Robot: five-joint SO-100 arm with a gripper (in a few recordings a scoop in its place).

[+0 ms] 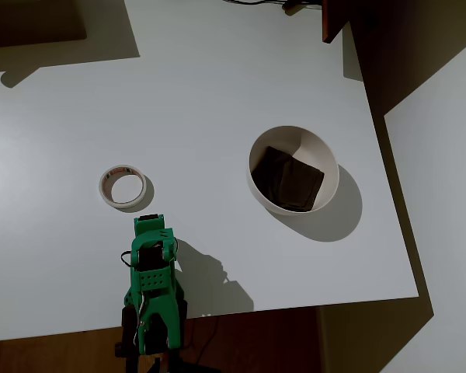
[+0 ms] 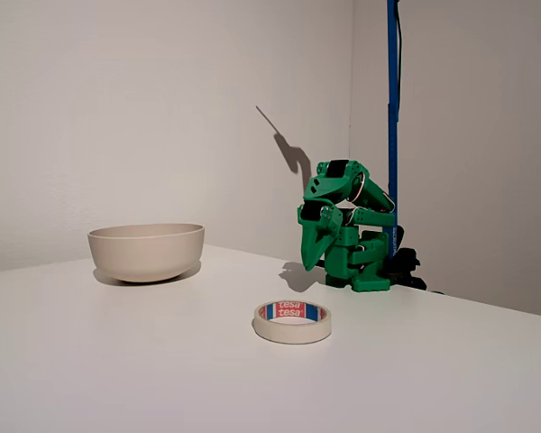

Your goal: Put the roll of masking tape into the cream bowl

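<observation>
While the green arm is sitting folded up at the edge of the white table, the roll of masking tape is lying flat on the tabletop, hole facing up, just beyond the arm's tip in the overhead view. In the fixed view the tape is showing a red and blue printed core and it's resting in front of the arm, not touching it.

The gripper is pointing down toward the table with its fingers looking pressed together, nothing between them, and it's hanging clear of the tape.

The cream bowl is sitting well apart from the tape, off to the right in the overhead view, with dark brown square-ish pieces lying inside it. In the fixed view the bowl is standing upright on the left, and its contents are hidden by the rim from that angle.
</observation>
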